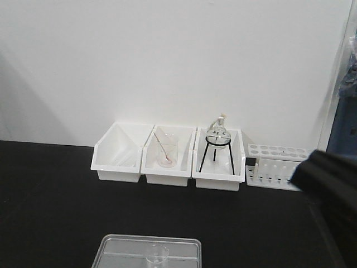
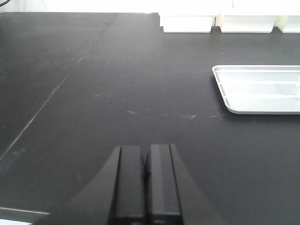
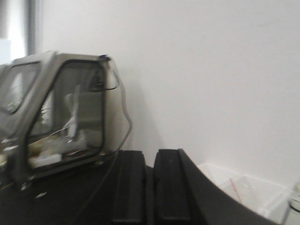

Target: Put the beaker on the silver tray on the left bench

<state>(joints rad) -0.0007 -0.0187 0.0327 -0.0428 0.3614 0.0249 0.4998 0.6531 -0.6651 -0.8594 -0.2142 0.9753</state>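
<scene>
Beaker | stands upright inside silver tray on black table | placement judged done | left gripper clenched, empty, low over table beside tray | right gripper clenched, empty, raised, aimed at wall | left: nothing apparent

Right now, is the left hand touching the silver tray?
Apart. The left wrist view shows the left hand shut and low in the picture, with bare black bench between it and the silver tray.
</scene>
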